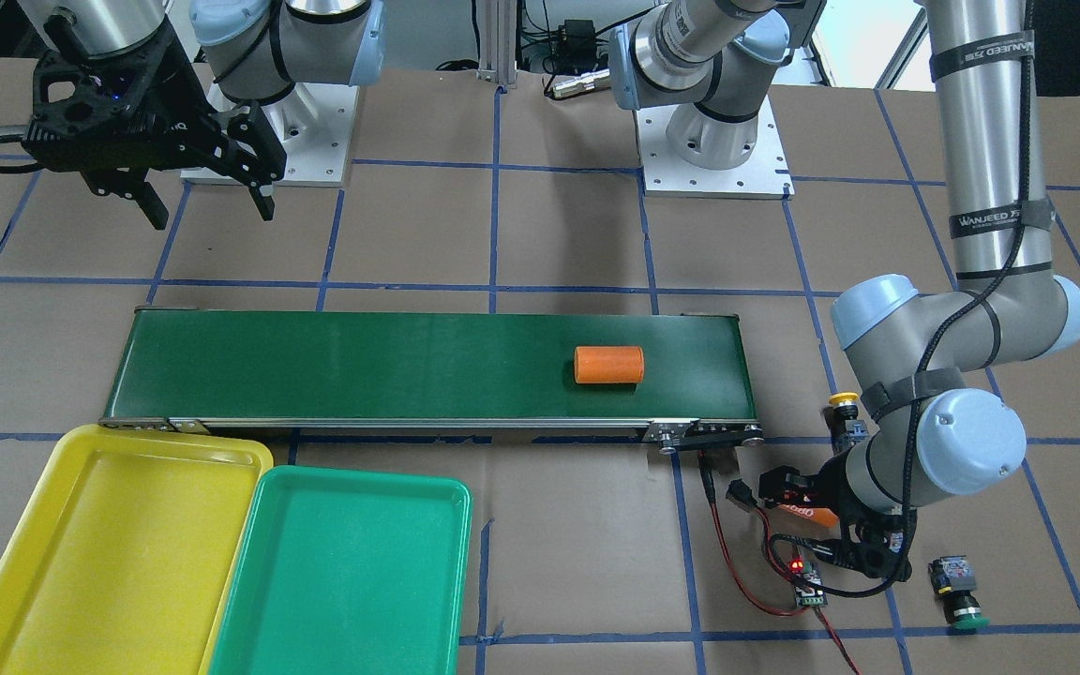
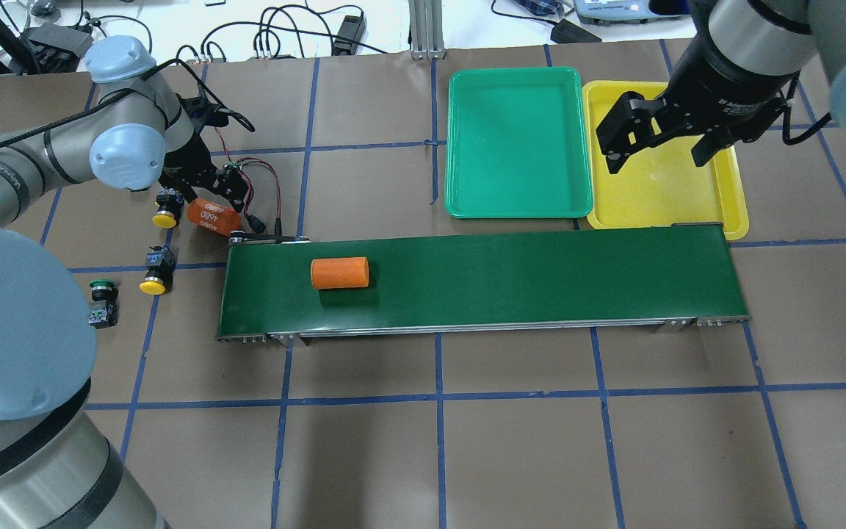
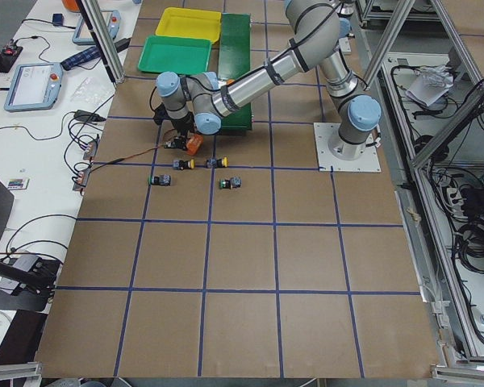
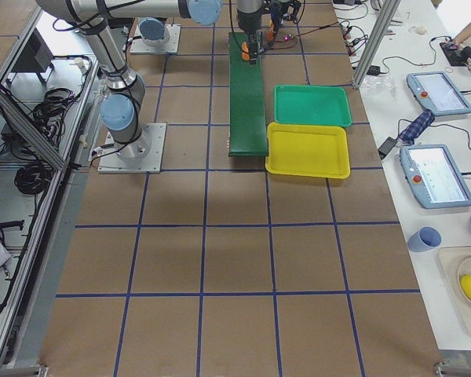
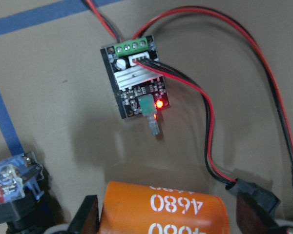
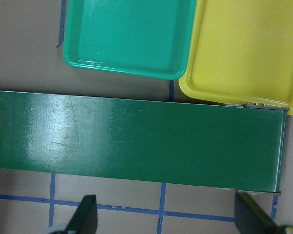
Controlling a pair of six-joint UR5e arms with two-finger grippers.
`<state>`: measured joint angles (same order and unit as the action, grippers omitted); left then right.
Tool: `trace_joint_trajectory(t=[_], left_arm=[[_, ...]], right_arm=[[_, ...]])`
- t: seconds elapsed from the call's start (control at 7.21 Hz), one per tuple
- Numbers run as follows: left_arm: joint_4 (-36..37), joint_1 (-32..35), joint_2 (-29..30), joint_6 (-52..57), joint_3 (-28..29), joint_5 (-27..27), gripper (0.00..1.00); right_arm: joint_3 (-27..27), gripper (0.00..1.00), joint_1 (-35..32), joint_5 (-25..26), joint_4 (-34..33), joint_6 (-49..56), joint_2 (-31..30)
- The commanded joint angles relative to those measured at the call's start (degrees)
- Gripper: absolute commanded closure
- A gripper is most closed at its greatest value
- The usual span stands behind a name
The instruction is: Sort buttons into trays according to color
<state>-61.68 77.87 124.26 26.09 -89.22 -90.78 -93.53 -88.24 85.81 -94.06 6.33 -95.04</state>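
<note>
The sorting is not really getting going yet: both trays, the green tray (image 2: 518,147) and the yellow tray (image 2: 658,202), are lying empty at the far right of the table, and all four buttons are sitting on the table off the left end of the belt (image 2: 504,283): two yellow buttons (image 2: 164,218) (image 2: 153,285), one green button (image 2: 103,285), and a second green button (image 3: 228,184) showing only in the left side view. The left claw (image 5: 167,217) is straddling the orange cylinder (image 2: 211,215) marked 4680, fingers wide on either end; I cannot tell whether they are pressing on it. The right claw (image 2: 656,162) is hovering with its fingers apart, holding nothing, high above the belt. Another cylinder (image 2: 339,272) is lying on the belt. Next, I judge, the left claw is needing to grip the cylinder marked 4680.
</note>
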Motion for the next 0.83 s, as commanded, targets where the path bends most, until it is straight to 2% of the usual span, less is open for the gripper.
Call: trace_joint_trajectory(t=[0.0,0.69], left_arm=[[0.0,0.0,0.4,0.0,-0.1,0.0,0.00],[-1.9,0.0,0.8,0.1,-0.3,-1.7,0.00]], right_arm=[[0.0,0.00,0.0,0.0,-0.1,0.0,0.0],[-0.2,0.00,0.3,-0.2,1.2,0.0,0.1]])
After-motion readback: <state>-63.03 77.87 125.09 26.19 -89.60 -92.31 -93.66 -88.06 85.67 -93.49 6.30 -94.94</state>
